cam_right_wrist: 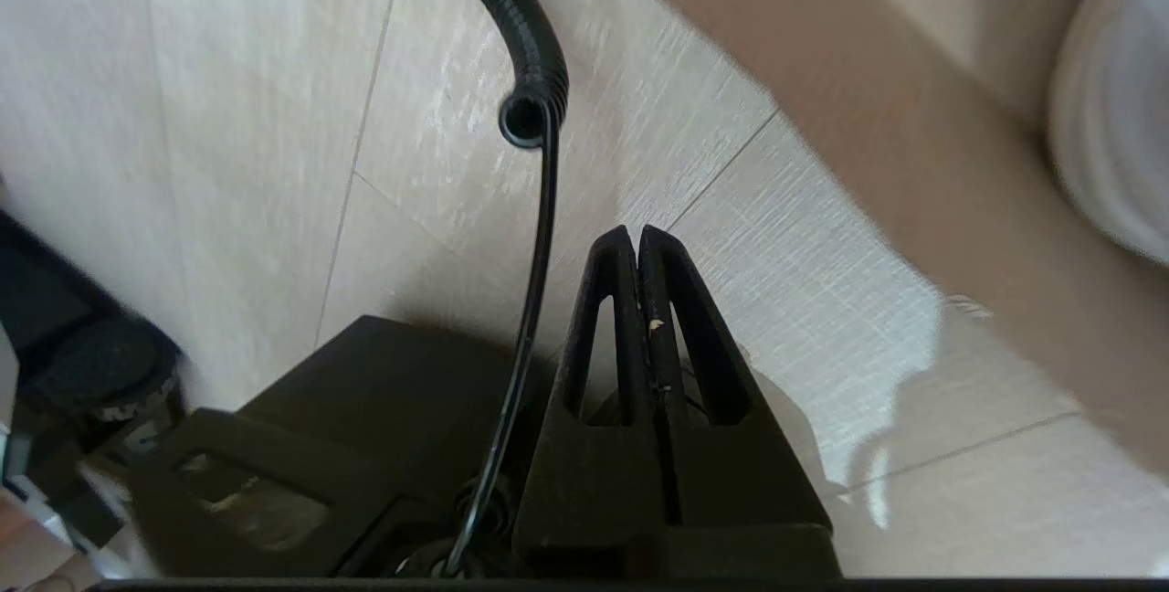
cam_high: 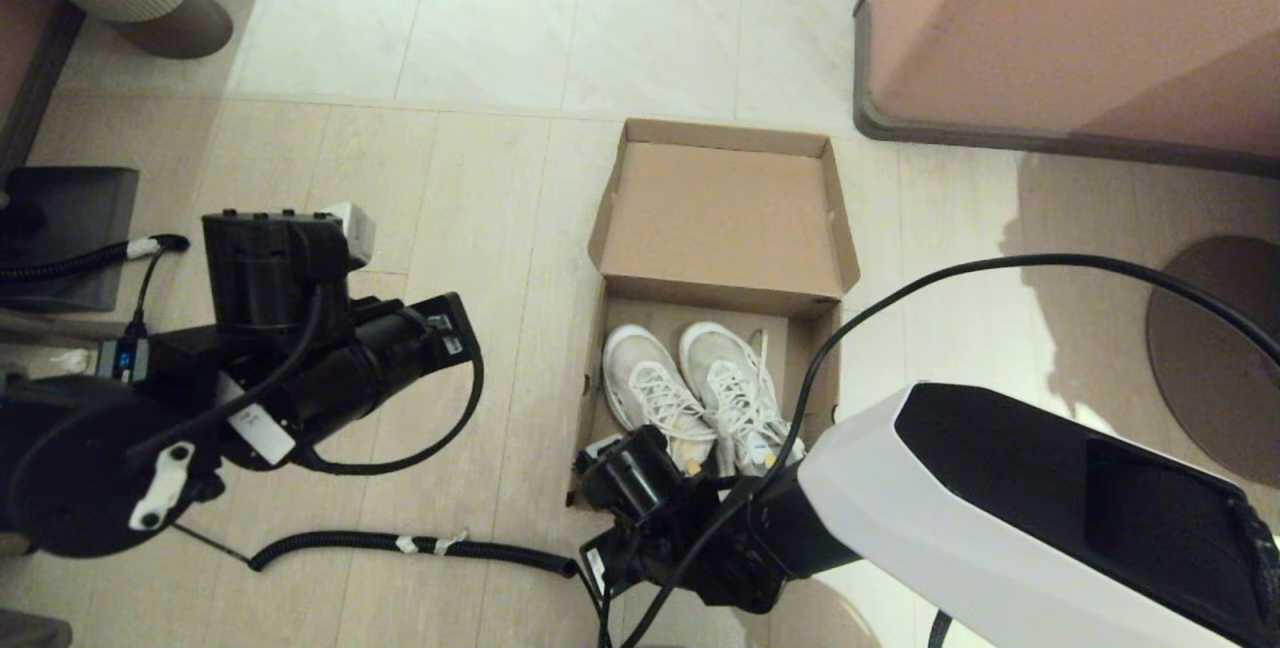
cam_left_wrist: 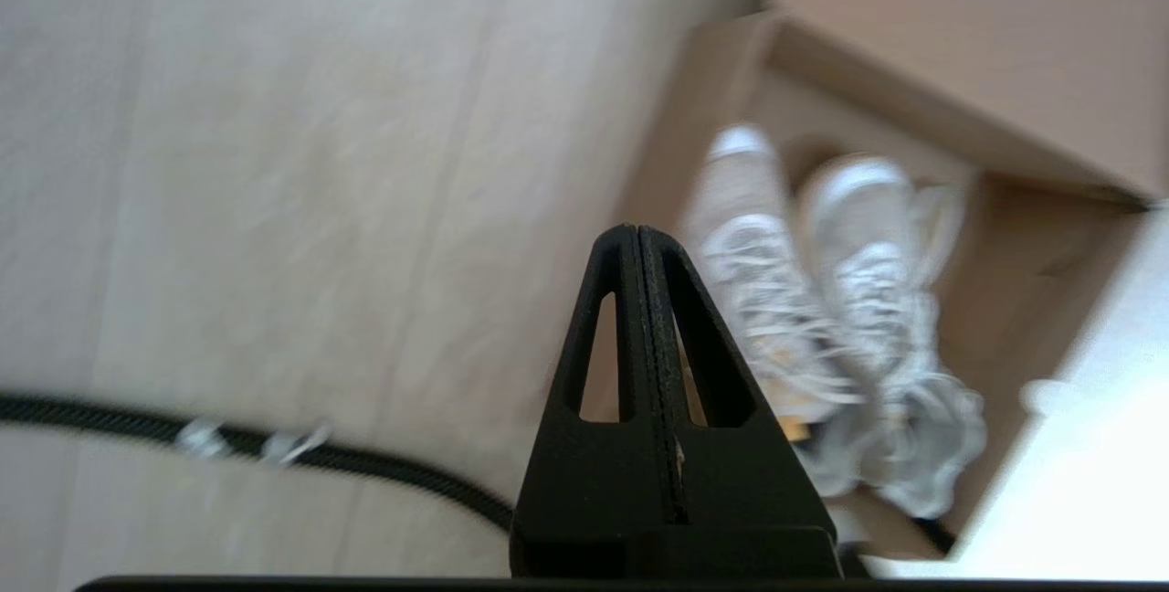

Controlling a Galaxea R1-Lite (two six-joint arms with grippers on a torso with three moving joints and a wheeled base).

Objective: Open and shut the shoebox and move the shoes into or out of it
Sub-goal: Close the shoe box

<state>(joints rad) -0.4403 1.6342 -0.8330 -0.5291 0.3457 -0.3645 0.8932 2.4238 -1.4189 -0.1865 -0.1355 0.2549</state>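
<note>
The brown cardboard shoebox (cam_high: 812,358) stands open on the floor in the middle of the head view, its lid (cam_high: 720,213) folded back flat behind it. The white lace-up shoes (cam_high: 655,383) lie side by side inside, toes toward the lid. My left gripper (cam_left_wrist: 637,231) is shut and empty, held above the floor to the left of the box, with the shoes (cam_left_wrist: 822,300) beyond its tip. My right gripper (cam_right_wrist: 637,234) is shut and empty too, over the floor by the box's near edge. The right wrist (cam_high: 640,488) covers the shoes' heels.
A large pinkish-brown cabinet (cam_high: 1070,28) stands at the back right. A black corrugated cable (cam_high: 420,543) runs across the floor in front of the box. A dark block (cam_high: 70,228) sits at the left, and a round brown mat (cam_high: 1215,358) at the right.
</note>
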